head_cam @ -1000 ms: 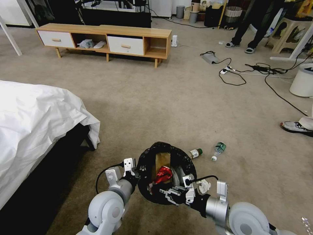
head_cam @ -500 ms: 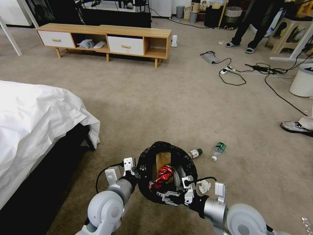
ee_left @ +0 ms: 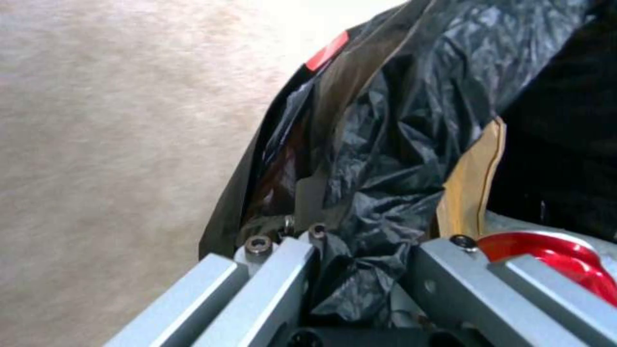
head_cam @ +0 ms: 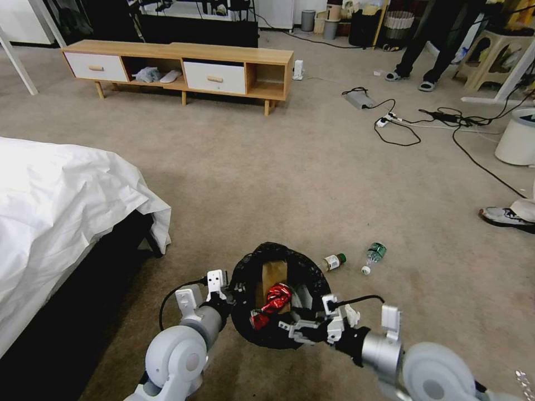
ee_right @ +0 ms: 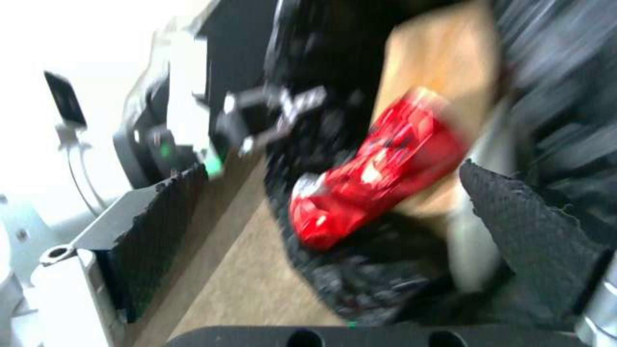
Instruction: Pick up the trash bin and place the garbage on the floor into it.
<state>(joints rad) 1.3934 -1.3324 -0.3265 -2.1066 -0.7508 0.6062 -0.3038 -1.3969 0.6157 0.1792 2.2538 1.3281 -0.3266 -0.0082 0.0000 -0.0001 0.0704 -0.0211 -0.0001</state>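
Observation:
The trash bin (head_cam: 245, 323), lined with a crinkled black bag, is held just above the floor (head_cam: 312, 184) in front of me. My left gripper (head_cam: 231, 292) is shut on its near-left rim, and the bag (ee_left: 385, 144) is pinched between the fingers (ee_left: 286, 262). Inside the bin lie a brown paper bag (head_cam: 274, 274) and a crumpled red piece of garbage (head_cam: 275, 297) (ee_right: 379, 168). My right gripper (head_cam: 295, 329) hovers open over the bin's near-right rim, its black pads (ee_right: 161, 231) spread wide with nothing between them. Two bottles (head_cam: 335, 261) (head_cam: 374, 253) lie on the carpet right of the bin.
A bed with a white sheet (head_cam: 67, 206) fills the left side. A low wooden cabinet (head_cam: 184, 67) stands at the back. Black cables and a power strip (head_cam: 401, 120), a white bucket (head_cam: 518, 139) and a person's shoe (head_cam: 504, 217) are on the right.
The bin has shifted slightly left with my left gripper. My right arm has drawn a little to the right, its gripper opening wide over the near rim.

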